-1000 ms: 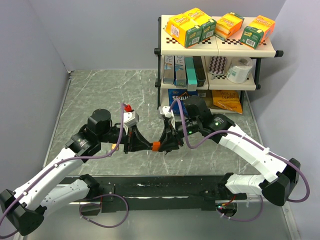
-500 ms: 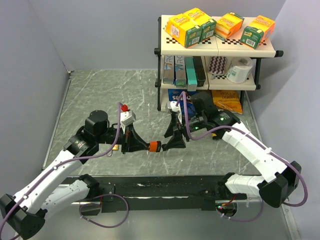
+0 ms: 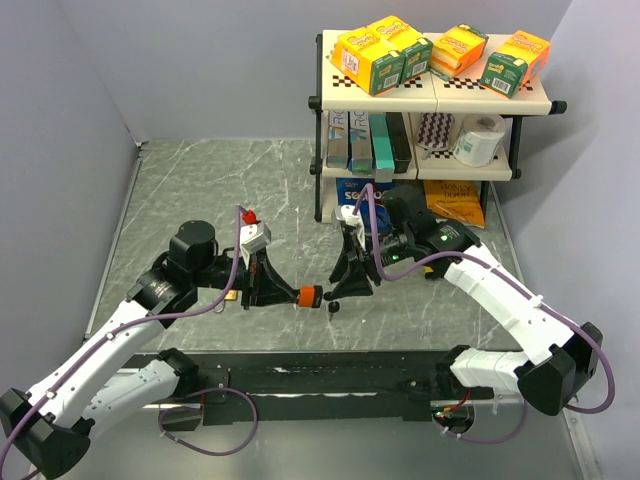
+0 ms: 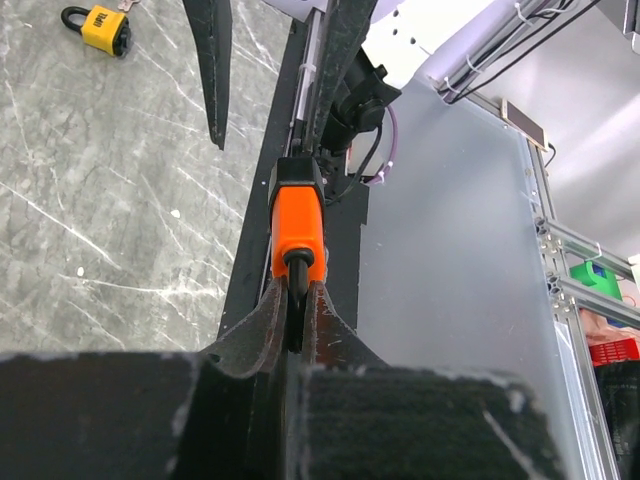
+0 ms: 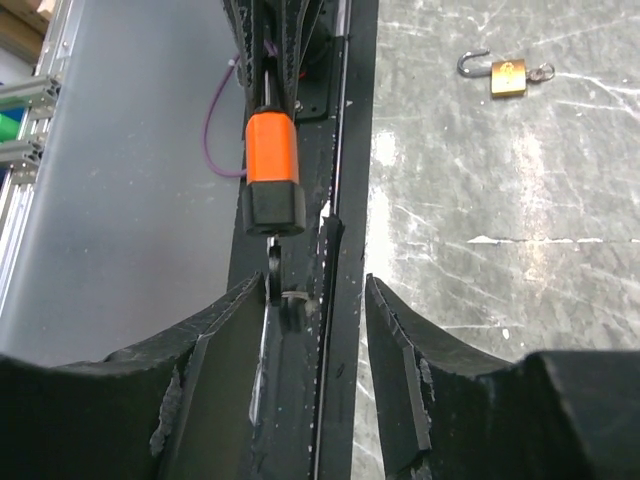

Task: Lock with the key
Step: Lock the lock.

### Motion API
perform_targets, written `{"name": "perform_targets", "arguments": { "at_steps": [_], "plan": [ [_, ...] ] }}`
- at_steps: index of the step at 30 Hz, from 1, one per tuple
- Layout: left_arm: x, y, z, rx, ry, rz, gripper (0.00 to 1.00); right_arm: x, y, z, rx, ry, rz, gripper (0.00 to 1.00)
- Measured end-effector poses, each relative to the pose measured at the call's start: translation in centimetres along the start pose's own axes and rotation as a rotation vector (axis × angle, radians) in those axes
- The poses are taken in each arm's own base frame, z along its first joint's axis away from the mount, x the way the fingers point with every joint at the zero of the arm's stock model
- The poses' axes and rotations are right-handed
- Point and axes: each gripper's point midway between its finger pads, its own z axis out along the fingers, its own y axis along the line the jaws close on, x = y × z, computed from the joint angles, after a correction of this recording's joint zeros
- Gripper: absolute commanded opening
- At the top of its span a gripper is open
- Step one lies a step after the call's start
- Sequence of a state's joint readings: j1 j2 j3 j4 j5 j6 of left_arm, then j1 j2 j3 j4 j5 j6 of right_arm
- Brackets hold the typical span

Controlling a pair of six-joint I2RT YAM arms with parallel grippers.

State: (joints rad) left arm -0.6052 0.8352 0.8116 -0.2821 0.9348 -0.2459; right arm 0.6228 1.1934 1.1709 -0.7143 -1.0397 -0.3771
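My left gripper (image 4: 298,290) pinches the orange padlock (image 4: 298,215), holding it in the air over the table's near edge. My right gripper (image 5: 316,286) is spread, with the key (image 5: 273,264) in the padlock's end between its fingers.

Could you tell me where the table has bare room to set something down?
Bare: the far stretch of table between the left wall and the shelf. Crowded: the middle, around the orange lock held there.
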Motion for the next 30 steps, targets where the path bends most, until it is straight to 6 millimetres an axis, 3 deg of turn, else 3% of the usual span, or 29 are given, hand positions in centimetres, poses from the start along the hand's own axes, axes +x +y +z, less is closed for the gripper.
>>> {"name": "perform_targets", "arguments": {
  "at_steps": [13, 15, 17, 18, 19, 30],
  "plan": [
    [-0.1, 0.0, 0.0, 0.003, -0.003, 0.001, 0.01, 0.1, 0.1, 0.5, -0.022, -0.007, 0.01, 0.47],
    [-0.1, 0.1, 0.1, 0.003, -0.001, -0.002, 0.01, 0.2, 0.2, 0.6, -0.027, -0.003, 0.008, 0.41],
    [0.0, 0.2, 0.2, 0.002, 0.002, -0.007, 0.01, 0.3, 0.3, 0.7, -0.032, -0.001, 0.002, 0.27],
    [0.0, 0.2, 0.2, 0.001, 0.003, -0.009, 0.01, 0.3, 0.4, 0.8, -0.034, 0.0, 0.0, 0.19],
    [0.0, 0.3, 0.2, 0.0, 0.003, -0.01, 0.01, 0.4, 0.4, 0.8, -0.035, 0.001, 0.001, 0.02],
    [0.5, 1.0, 0.2, -0.021, 0.008, -0.022, 0.01, 1.5, 0.3, 0.5, -0.025, 0.005, -0.013, 0.0]
  ]
}}
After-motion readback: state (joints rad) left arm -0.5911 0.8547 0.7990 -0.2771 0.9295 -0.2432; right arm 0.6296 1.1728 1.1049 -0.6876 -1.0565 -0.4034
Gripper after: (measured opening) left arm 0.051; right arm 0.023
